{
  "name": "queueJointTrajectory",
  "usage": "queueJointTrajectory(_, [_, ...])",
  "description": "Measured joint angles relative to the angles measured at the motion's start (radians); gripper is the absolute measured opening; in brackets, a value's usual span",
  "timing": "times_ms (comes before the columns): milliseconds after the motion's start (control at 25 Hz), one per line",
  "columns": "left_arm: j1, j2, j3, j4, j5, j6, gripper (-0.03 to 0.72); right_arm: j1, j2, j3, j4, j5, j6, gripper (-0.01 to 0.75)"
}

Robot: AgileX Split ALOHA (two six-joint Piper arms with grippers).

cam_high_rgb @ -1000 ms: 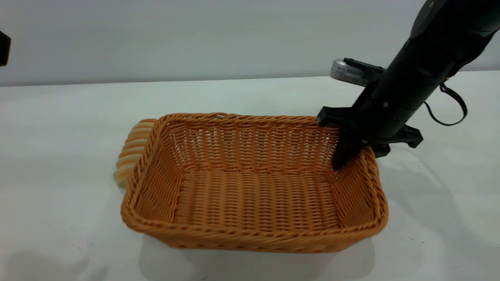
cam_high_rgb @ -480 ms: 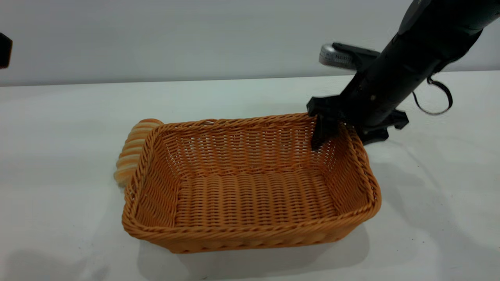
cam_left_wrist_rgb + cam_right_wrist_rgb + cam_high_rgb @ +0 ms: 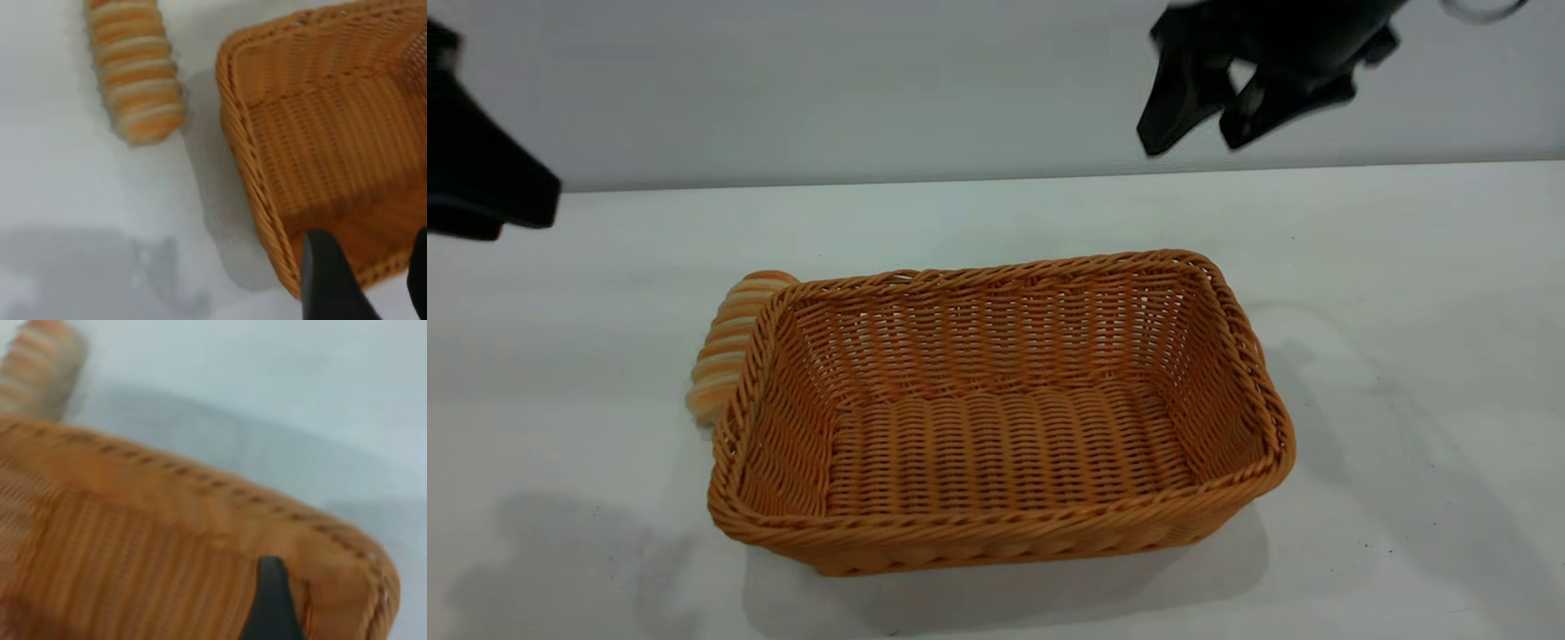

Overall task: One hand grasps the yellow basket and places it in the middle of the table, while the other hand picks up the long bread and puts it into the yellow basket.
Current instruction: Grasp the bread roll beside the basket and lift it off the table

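The yellow basket (image 3: 1005,413) sat mid-bench (image 3: 1405,267), the long bread (image 3: 725,342) outside against its left end. The right gripper (image 3: 1196,124) hung above, fingers spread and empty; the left gripper (image 3: 363,280) looked spread too

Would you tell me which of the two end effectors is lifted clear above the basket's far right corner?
The right end effector, open and empty; the left end effector sits at the far left edge.

One basket, one bread, two grippers, one table.

A single yellow basket (image 3: 1005,418) sits on the one table (image 3: 1405,267), a single long bread (image 3: 725,342) at its left; the left gripper (image 3: 480,191) and the right gripper (image 3: 1192,133) make two.
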Motion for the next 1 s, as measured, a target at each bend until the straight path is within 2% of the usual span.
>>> queueJointTrajectory(400, [0.0, 0.341, -0.197, -0.007, -0.028, 0.0, 0.365, 0.0, -0.221, 0.0, -0.1, 0.353, 0.002, 0.589])
queueJointTrajectory(1000, [0.0, 0.702, -0.418, -0.011, -0.108, 0.051, 0.365, 0.0, -0.658, 0.006, -0.15, 0.606, 0.011, 0.589])
